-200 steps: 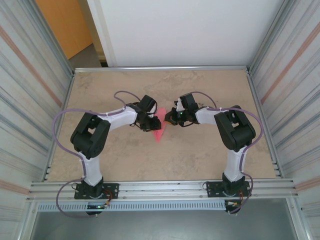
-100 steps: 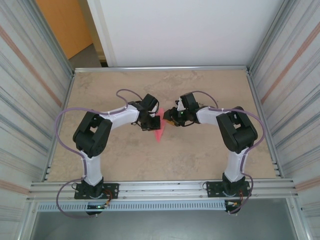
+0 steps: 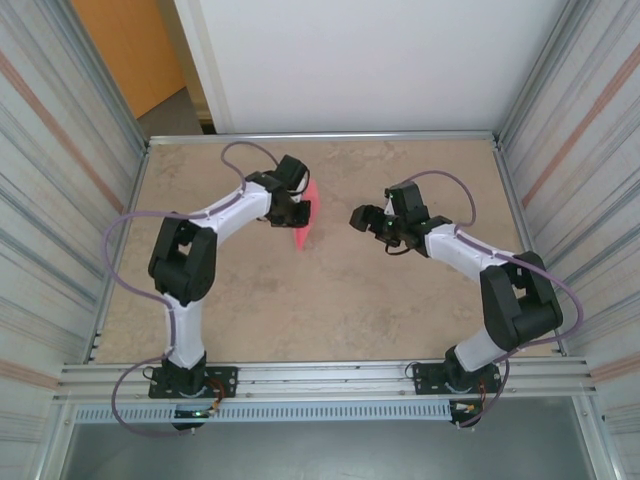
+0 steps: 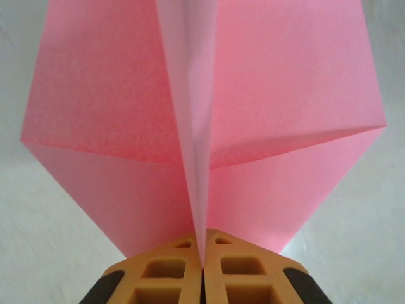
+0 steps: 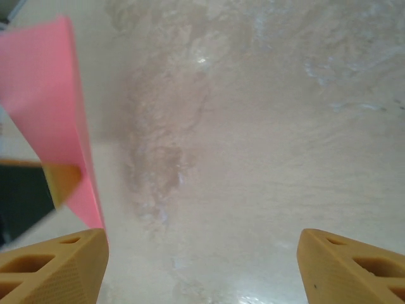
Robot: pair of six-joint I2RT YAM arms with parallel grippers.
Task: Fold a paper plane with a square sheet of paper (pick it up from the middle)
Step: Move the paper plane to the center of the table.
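Left gripper [image 3: 290, 212] pressed together on centre keel of paper plane [image 4: 126, 114], wings fanned out either side. A second ago I had both grippers meeting at plane over middle of table [image 3: 350, 310]; now left has carried it toward far edge, left of centre. Right gripper [image 3: 362, 217] spread wide, empty, backed off toward right edge. I judge folding done, plane held by left alone

Left arm [image 3: 230, 208], right arm [image 3: 460, 250]: white tubular links, black joint housings [image 3: 185, 265], looping lilac cables [image 3: 106, 255], black bases [image 3: 185, 380]. Left gripper [image 4: 202, 253], right gripper [image 5: 202, 240]: orange-tan plastic fingers [image 4: 164, 278] with recessed square pockets.
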